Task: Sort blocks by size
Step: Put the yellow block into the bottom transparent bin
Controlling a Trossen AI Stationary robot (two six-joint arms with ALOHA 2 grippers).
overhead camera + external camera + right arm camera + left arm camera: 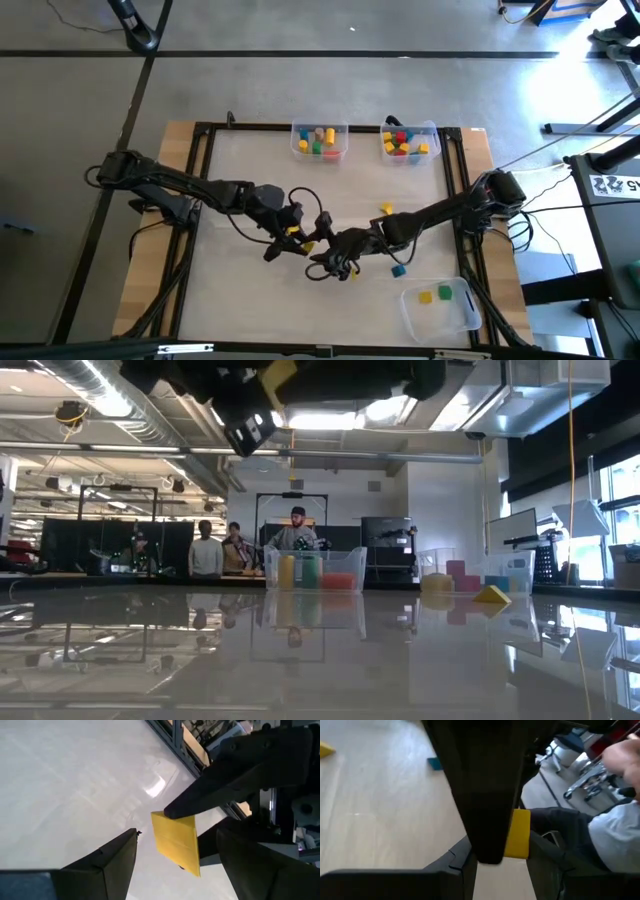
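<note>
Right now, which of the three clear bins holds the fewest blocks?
The near-right bin, tilted by the table's front corner: it holds only a yellow block and a green block. Both far bins hold several blocks each.

Two dark jointed arms, black cables looping along them, angular matte-black wedge-shaped jaws

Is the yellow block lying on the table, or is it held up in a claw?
Held up. The left claw pinches the yellow block between its fingers, off the table; the right claw is open beside it.

bins (319, 141) rear | third bin (441, 306) front-right | hands (315, 245) centre
</note>
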